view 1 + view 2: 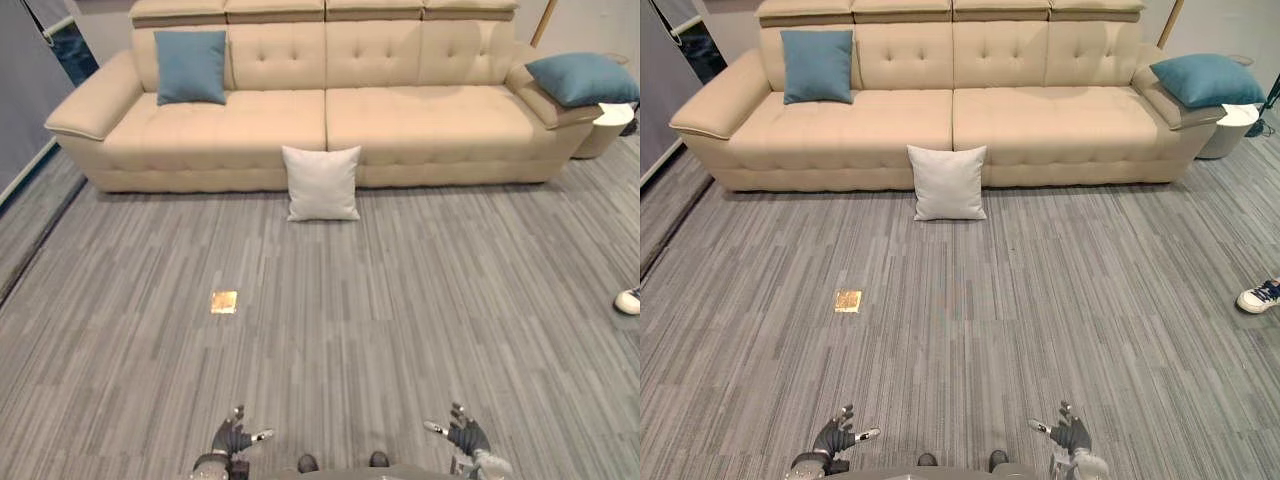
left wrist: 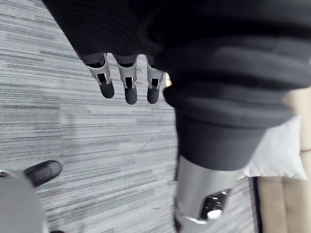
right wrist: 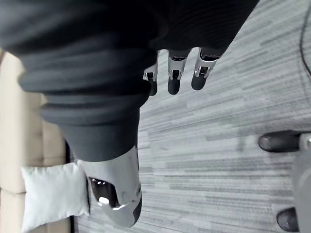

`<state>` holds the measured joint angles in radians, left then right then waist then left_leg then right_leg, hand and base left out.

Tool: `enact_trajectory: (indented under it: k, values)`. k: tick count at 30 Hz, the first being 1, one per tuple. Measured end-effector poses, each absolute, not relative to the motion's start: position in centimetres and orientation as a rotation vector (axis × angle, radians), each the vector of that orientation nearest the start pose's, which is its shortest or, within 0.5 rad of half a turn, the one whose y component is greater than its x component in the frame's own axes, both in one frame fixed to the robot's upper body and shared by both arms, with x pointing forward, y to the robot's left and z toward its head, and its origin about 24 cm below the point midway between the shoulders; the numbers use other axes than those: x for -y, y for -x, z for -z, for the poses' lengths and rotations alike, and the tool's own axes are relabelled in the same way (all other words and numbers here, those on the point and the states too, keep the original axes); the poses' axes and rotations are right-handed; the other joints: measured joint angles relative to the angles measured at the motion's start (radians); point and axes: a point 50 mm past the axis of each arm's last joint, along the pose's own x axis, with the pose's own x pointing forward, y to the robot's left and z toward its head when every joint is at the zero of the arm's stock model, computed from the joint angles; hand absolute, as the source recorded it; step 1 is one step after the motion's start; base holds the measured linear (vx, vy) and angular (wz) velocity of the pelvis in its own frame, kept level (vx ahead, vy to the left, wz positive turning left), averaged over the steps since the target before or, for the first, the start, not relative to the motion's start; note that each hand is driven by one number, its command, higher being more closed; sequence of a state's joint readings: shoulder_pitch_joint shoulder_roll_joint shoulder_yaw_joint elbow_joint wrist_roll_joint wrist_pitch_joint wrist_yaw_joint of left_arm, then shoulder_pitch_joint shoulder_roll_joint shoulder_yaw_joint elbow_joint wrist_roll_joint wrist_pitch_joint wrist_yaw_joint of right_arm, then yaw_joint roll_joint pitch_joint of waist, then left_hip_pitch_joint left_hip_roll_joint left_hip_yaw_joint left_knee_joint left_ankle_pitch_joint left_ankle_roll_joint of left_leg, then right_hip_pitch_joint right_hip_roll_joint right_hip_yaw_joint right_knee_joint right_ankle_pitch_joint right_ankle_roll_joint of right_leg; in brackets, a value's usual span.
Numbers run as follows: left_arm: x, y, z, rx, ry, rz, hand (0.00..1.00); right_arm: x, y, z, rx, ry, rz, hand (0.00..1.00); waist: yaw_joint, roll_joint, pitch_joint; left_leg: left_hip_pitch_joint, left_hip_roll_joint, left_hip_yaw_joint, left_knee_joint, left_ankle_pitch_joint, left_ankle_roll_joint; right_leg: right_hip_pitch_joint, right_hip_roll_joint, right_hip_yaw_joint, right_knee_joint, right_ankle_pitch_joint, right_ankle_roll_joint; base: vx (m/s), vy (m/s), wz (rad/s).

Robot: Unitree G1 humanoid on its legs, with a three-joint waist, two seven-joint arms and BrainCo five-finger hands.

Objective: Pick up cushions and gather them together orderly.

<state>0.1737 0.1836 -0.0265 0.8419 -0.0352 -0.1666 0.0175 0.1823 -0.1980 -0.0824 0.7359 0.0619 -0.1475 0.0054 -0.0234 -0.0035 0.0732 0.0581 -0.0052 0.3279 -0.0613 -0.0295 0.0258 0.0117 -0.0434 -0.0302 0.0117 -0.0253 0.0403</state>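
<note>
A white cushion stands on the carpet, leaning against the front of the beige sofa. A blue cushion leans on the sofa's backrest at its left end. Another blue cushion lies on the sofa's right armrest. My left hand and right hand hang low at the near edge, far from the cushions, fingers straight and holding nothing. The white cushion also shows past my left hand, and the same cushion past my right hand.
A small gold floor plate is set in the grey carpet between me and the sofa. A person's shoe shows at the right edge. A round white side table stands by the sofa's right end.
</note>
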Motion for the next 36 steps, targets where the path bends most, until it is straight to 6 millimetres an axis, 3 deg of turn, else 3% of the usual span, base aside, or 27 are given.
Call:
enact_trajectory:
  k: [4,13,17,21,25,26,28,31,33,34,35,36]
  values:
    - [-23.1,-12.7,12.1,-0.759,-0.165,-0.124,0.0,24.8,-13.5,10.9,-0.719,0.218,0.139,0.0,-0.014,0.01,0.008,0.028,0.002,0.003,-0.007,-0.014,-0.022,0.022,0.001,-0.011,0.002,-0.006,0.01,0.11,-0.003,0.01]
    - [-23.0,-13.3,11.7,-0.721,-0.166,-0.12,0.0,25.1,-13.7,10.6,-0.712,0.254,0.124,0.0,-0.017,0.018,0.014,0.02,0.006,0.006,0.033,-0.044,-0.064,0.021,-0.007,-0.024,0.026,-0.017,0.024,0.03,-0.011,0.0]
    - [-22.6,-13.9,11.2,-0.686,-0.155,-0.118,0.0,25.0,-13.8,10.7,-0.716,0.25,0.124,0.0,-0.015,0.018,0.031,-0.02,0.006,0.009,0.1,-0.099,-0.01,-0.006,-0.018,-0.024,0.067,-0.064,0.031,-0.01,0.002,0.02]
    - [-22.3,-13.8,11.3,-0.686,-0.118,-0.131,0.0,24.9,-14.9,10.4,-0.693,0.242,0.127,0.0,-0.015,0.022,0.039,-0.101,0.013,0.032,0.199,-0.158,0.004,-0.063,-0.028,-0.016,0.089,-0.078,0.035,-0.03,0.036,-0.17]
    - [-22.2,-14.0,10.6,-0.648,-0.1,-0.137,0.0,24.9,-15.1,10.4,-0.687,0.211,0.143,0.0,-0.013,0.021,0.058,-0.152,0.021,0.038,0.322,-0.268,0.024,-0.17,-0.05,-0.005,0.328,-0.174,0.088,0.04,0.097,-0.09]
    - [-22.3,-13.9,10.7,-0.653,-0.097,-0.142,0.0,24.6,-15.1,10.4,-0.685,0.195,0.144,0.0,-0.016,0.027,0.069,-0.128,0.018,0.033,0.324,-0.291,0.039,-0.258,-0.067,-0.025,0.537,-0.174,0.089,0.1,0.13,0.0]
    - [-22.7,-14.0,10.5,-0.652,-0.107,-0.147,0.0,24.1,-14.5,10.8,-0.703,0.17,0.147,0.0,-0.018,0.013,0.092,-0.074,0.005,0.018,0.323,-0.312,0.044,-0.338,-0.082,-0.054,0.728,-0.192,0.076,0.24,0.11,0.11]
    - [-22.9,-14.8,10.2,-0.636,-0.111,-0.153,0.0,24.0,-14.5,10.9,-0.706,0.144,0.157,0.0,-0.027,0.029,0.126,0.001,0.01,-0.019,0.301,-0.325,0.041,-0.416,-0.067,-0.115,0.691,-0.243,0.059,0.37,0.064,0.36]
    - [-22.6,-16.1,9.8,-0.602,-0.107,-0.156,0.0,24.3,-15.4,10.3,-0.675,0.156,0.154,0.0,-0.05,0.049,0.154,0.053,0.039,-0.058,0.259,-0.327,0.032,-0.47,-0.026,-0.144,0.579,-0.225,0.04,0.39,-0.018,0.63]
    - [-22.5,-16.6,9.6,-0.591,-0.108,-0.154,0.0,24.4,-15.8,10.0,-0.658,0.162,0.153,0.0,-0.059,0.066,0.172,0.083,0.049,-0.074,0.236,-0.324,0.006,-0.494,-0.008,-0.16,0.504,-0.182,0.034,0.62,-0.058,0.62]
    - [-22.6,-16.7,9.5,-0.586,-0.111,-0.155,0.0,24.4,-15.9,10.0,-0.655,0.164,0.152,0.0,-0.074,0.047,0.17,0.117,0.047,-0.087,0.217,-0.322,-0.025,-0.511,0.008,-0.159,0.394,-0.106,0.022,0.69,-0.09,0.82]
    - [-22.6,-16.7,9.6,-0.588,-0.112,-0.155,0.0,24.4,-15.6,10.0,-0.654,0.166,0.155,0.0,-0.076,0.038,0.167,0.155,0.038,-0.111,0.24,-0.344,-0.065,-0.525,0.007,-0.16,0.348,-0.011,-0.037,0.74,-0.126,0.85]
